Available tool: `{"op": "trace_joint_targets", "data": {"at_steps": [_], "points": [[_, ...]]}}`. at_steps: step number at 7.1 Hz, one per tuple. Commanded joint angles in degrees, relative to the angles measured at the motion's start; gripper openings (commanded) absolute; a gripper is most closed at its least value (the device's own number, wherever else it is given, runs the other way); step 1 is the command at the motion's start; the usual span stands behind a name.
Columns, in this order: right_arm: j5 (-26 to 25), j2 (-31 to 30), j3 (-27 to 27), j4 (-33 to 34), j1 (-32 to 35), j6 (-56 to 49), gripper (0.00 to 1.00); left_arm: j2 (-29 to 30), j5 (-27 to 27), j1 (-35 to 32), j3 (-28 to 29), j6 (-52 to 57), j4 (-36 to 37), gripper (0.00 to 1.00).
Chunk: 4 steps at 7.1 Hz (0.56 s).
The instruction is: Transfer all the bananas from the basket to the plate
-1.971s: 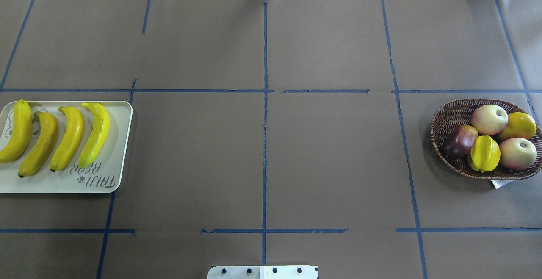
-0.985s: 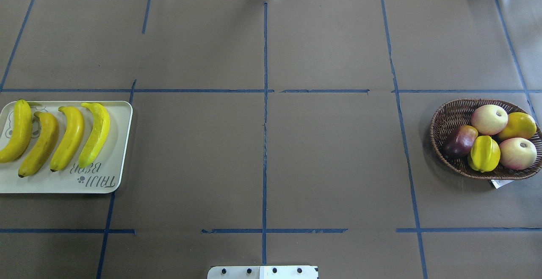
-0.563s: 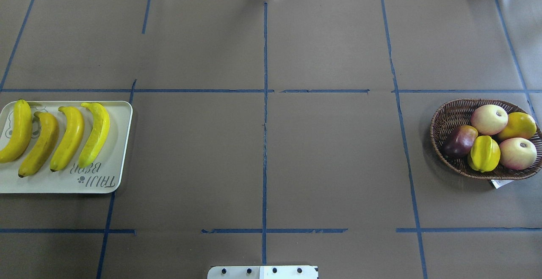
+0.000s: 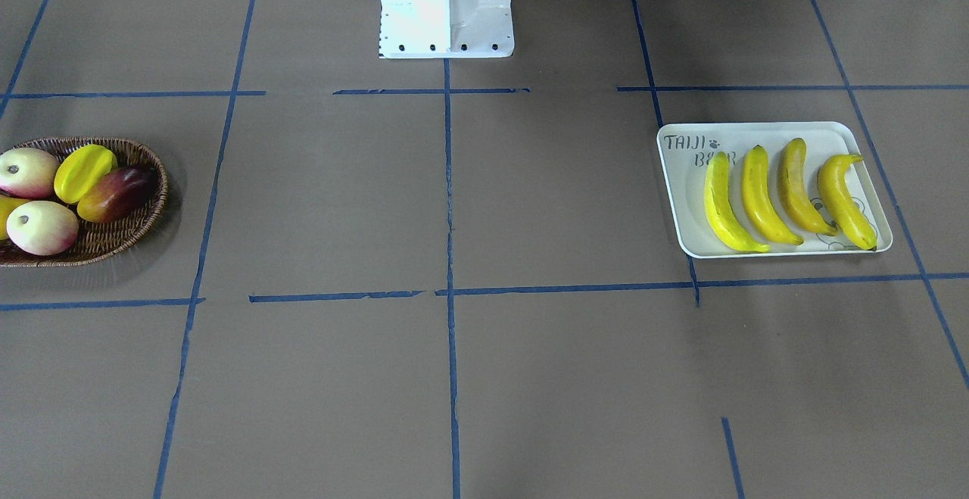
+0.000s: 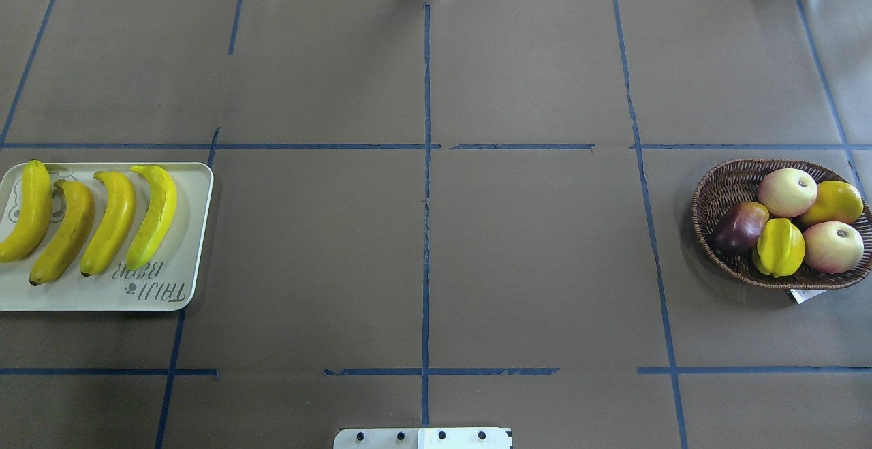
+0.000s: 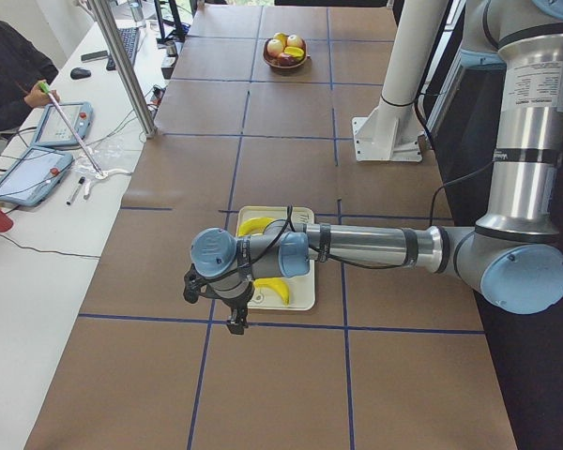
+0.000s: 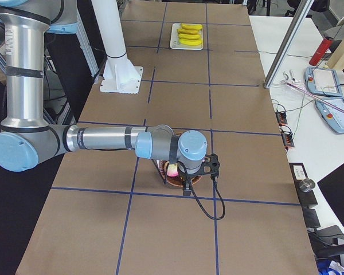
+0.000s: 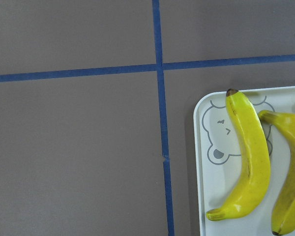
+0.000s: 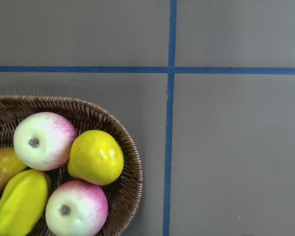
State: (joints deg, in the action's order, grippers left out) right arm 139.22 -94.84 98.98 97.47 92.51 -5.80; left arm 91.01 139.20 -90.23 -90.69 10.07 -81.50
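Several yellow bananas (image 5: 112, 221) lie side by side on the cream plate (image 5: 157, 299) at the table's left end; they also show on the plate (image 4: 685, 204) in the front-facing view. The wicker basket (image 5: 708, 197) at the right end holds other fruit and no banana. My left gripper (image 6: 235, 323) hangs over the plate's outer edge, its camera seeing one whole banana (image 8: 248, 157) and parts of others. My right gripper (image 7: 186, 189) hovers above the basket (image 9: 130, 162). Whether either gripper is open or shut I cannot tell, as both show only in the side views.
The basket holds two pink-white apples (image 5: 787, 191), a yellow oval fruit (image 5: 832, 202), a star fruit (image 5: 779, 246) and a red mango (image 5: 741, 226). The white robot pedestal (image 4: 447, 7) stands mid-table. A person (image 6: 9, 75) sits at a side bench with tablets.
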Motion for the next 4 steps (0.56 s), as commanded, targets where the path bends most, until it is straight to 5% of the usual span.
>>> {"op": "trace_joint_targets", "data": {"at_steps": [1,4], "points": [[0.0,0.0,0.1,0.0,0.0,0.0,1.0,0.2,0.1,0.0,0.0,-0.1,-0.1,1.0],[-0.5,-0.2,-0.5,0.0,0.0,-0.4,1.0,0.5,0.1,0.0,0.0,-0.3,-0.1,1.0]]}}
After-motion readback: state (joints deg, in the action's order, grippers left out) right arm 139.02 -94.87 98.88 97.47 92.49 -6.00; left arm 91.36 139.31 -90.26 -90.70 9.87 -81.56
